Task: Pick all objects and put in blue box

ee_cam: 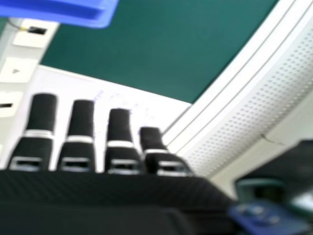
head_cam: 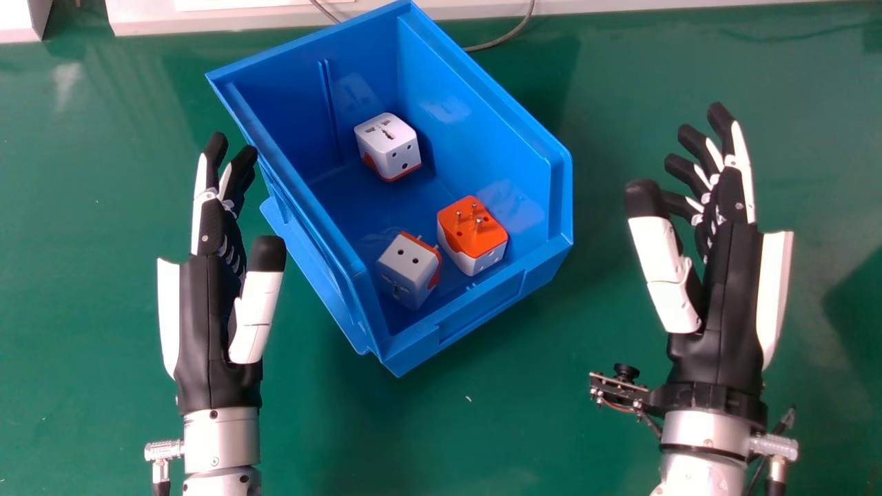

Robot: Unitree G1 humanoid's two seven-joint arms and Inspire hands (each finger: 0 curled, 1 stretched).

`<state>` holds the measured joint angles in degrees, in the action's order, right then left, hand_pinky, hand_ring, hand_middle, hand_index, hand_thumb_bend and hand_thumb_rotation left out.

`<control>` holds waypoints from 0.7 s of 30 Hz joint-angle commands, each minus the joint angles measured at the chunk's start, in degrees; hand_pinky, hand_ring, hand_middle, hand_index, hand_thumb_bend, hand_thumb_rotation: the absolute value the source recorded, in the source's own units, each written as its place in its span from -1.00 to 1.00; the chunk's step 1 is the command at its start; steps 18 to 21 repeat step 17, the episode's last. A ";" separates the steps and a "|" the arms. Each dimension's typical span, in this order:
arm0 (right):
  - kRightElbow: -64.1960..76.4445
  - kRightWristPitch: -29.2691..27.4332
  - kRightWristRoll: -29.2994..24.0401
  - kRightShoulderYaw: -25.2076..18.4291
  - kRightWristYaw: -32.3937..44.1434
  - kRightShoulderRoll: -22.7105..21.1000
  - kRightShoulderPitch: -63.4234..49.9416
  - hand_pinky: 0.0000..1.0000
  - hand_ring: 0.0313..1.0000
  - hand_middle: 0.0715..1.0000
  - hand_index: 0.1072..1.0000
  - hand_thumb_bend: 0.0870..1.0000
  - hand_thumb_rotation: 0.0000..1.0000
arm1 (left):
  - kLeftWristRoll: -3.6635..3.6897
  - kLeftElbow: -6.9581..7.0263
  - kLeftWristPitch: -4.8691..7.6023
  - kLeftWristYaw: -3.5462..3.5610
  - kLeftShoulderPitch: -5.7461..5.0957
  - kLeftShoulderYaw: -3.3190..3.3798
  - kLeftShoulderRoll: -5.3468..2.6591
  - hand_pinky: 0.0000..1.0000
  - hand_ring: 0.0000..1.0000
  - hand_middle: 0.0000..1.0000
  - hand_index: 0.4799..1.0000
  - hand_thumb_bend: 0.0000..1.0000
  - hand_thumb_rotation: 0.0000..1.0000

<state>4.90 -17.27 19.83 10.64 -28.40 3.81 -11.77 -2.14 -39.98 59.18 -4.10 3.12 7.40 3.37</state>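
- Adapters, three in all, inside the blue box (head_cam: 475, 313), set askew on the green desk (head_cam: 448, 427).
- White-topped adapter (head_cam: 387, 141) toward the far end of the floor, socket face up, orange base down.
- Orange-topped adapter (head_cam: 475, 231) at the nearer end, metal pins up.
- Sideways adapter (head_cam: 406, 265) just beside it, near the left wall, orange pin side turned toward the orange-topped one.
- Left robot hand (head_cam: 210, 324) beside the box's left wall: fingers straight, thumb apart from them, nothing held; contact between fingertips and wall impossible to tell.
- Right robot hand (head_cam: 720, 296) right of the box, well apart from it: fingers loosely extended and spread, thumb apart, palm bare of any adapter.
- Straight fingers in the right hand view too, with an edge of the box beyond.
- Thin grey cable (head_cam: 510, 36) behind the box.
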 commanded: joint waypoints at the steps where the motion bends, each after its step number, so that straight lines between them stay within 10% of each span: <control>1: 0.51 -2.26 -0.61 -0.11 -0.65 2.34 0.16 0.42 0.61 0.69 0.80 0.15 0.84 | -0.16 0.31 0.88 0.58 0.27 -0.49 0.12 0.98 0.87 0.83 0.84 0.77 0.80; 8: -1.26 -2.83 -0.66 -0.23 -1.06 2.70 1.40 0.41 0.62 0.69 0.79 0.17 0.85 | 1.24 -0.67 1.28 2.08 1.14 -0.17 0.92 0.99 0.88 0.84 0.85 0.75 0.78; 21: -1.93 -3.14 -0.93 -0.24 -1.44 2.82 2.42 0.40 0.61 0.69 0.78 0.16 0.87 | -0.42 -0.70 0.99 1.02 2.12 0.21 1.80 0.99 0.88 0.83 0.83 0.75 0.77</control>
